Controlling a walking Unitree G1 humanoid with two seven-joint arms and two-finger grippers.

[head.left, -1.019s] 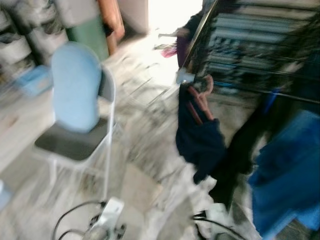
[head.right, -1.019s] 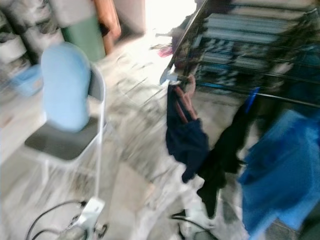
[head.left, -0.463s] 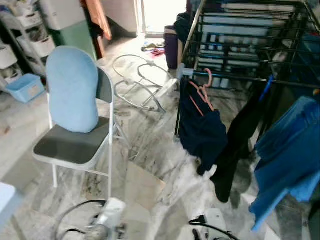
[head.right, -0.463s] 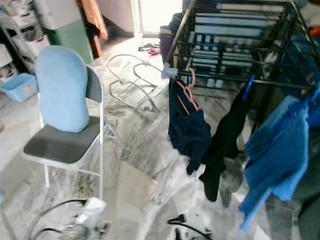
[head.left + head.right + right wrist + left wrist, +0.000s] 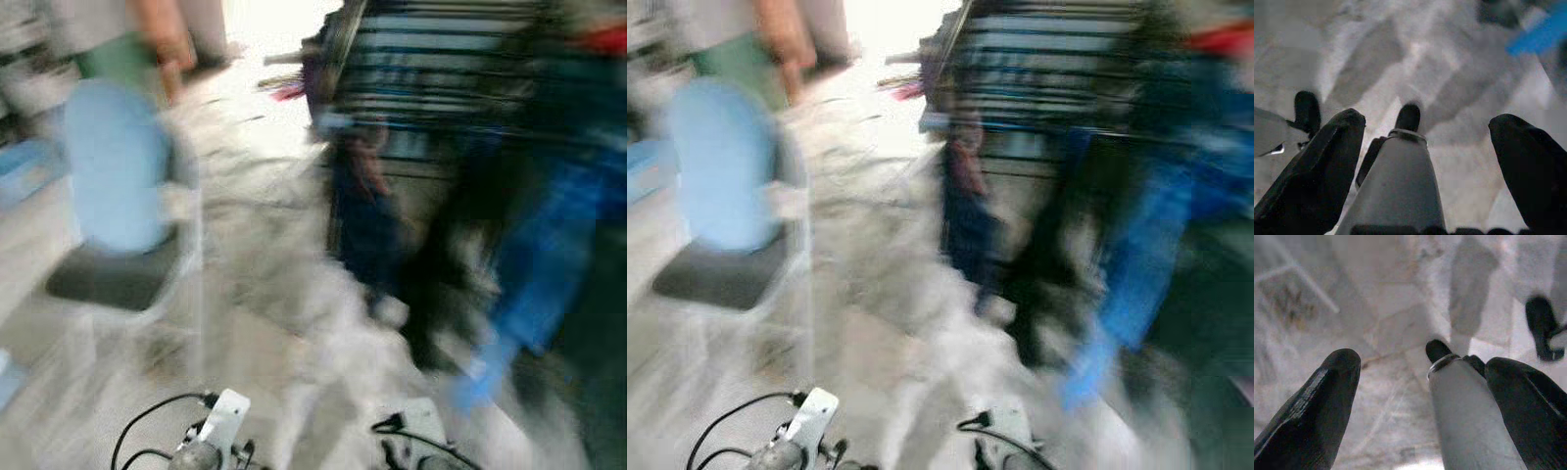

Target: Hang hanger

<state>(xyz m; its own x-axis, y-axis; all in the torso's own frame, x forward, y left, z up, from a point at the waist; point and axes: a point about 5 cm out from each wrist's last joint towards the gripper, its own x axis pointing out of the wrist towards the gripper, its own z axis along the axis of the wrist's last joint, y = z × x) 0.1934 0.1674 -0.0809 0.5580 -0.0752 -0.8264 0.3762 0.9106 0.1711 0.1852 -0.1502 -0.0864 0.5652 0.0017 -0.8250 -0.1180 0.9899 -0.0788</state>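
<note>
The head views are badly blurred. A black drying rack [image 5: 441, 59] stands ahead on the right. At its near left corner a pinkish hanger [image 5: 367, 162] hangs as a smear, with a dark navy garment [image 5: 358, 230] drooping from it. Both arms hang low at the bottom edge, the left arm [image 5: 214, 439] and the right arm [image 5: 416, 431]. My left gripper [image 5: 1422, 362] is open over the marble floor, nothing between its fingers. My right gripper [image 5: 1427, 120] is open too, also above bare floor and empty.
A folding chair with a light blue cushion [image 5: 113, 166] stands at the left. A black garment [image 5: 460, 225] and a bright blue one [image 5: 544, 235] hang from the rack at the right. A blue bin [image 5: 20, 162] sits far left. Marble floor [image 5: 274, 294] lies between chair and rack.
The camera has swung and the picture has gone from sharp to blurred; the scene has shifted left. Both arms hang as before, grippers open.
</note>
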